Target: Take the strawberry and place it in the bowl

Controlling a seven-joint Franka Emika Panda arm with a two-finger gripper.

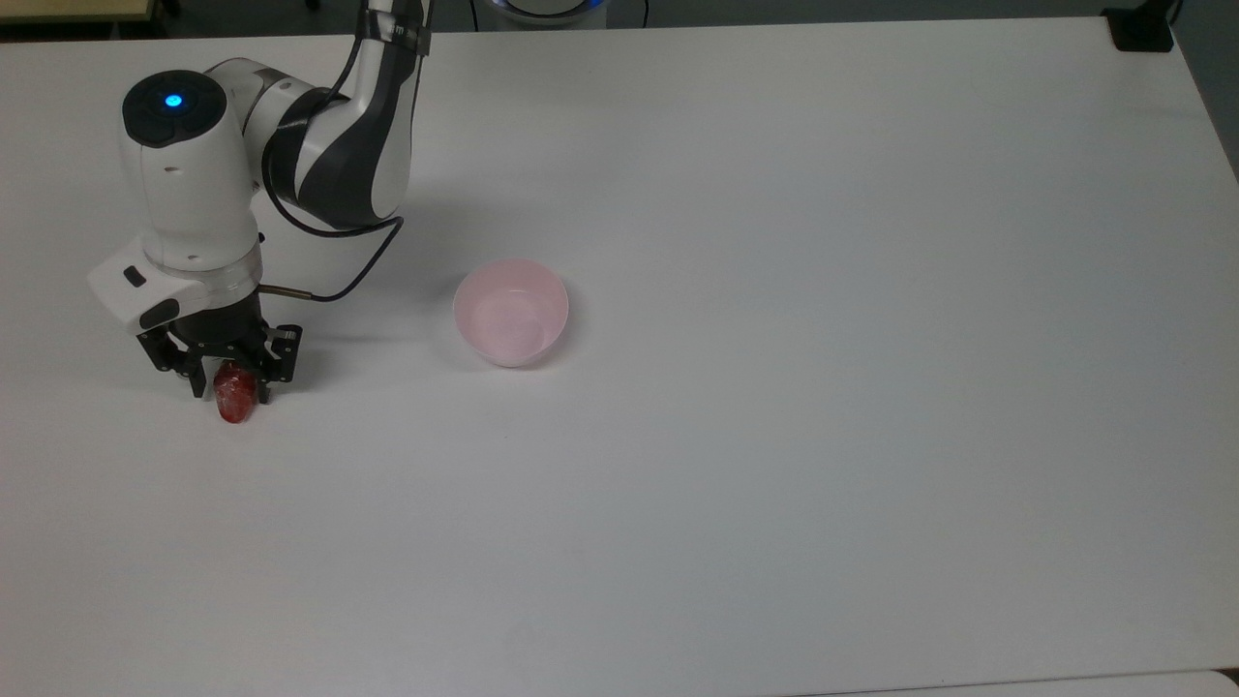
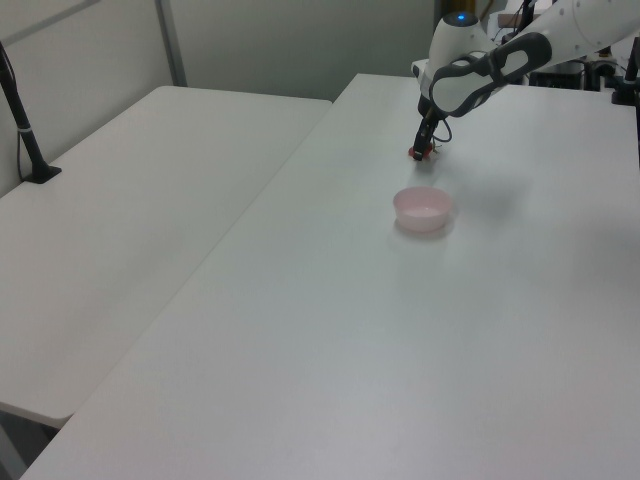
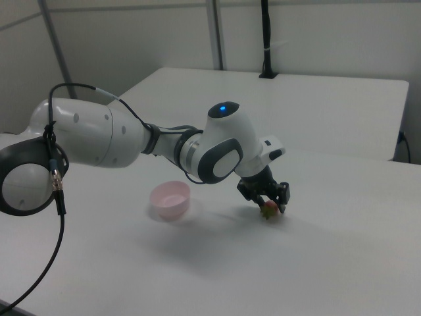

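Tool point(image 1: 232, 385) straddles strawberry point(image 1: 235, 402); pink bowl point(image 1: 511, 312) holds nothing.

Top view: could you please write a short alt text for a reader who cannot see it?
A white robot arm at the top view's left reaches down so that its black tool straddles a small glossy red strawberry lying on a plain white table. A small round pale pink bowl, empty, stands apart at the strawberry's right.

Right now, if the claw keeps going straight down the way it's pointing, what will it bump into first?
Probably the strawberry: the claw points down with its fingers on either side of it. Under the strawberry is the white table.
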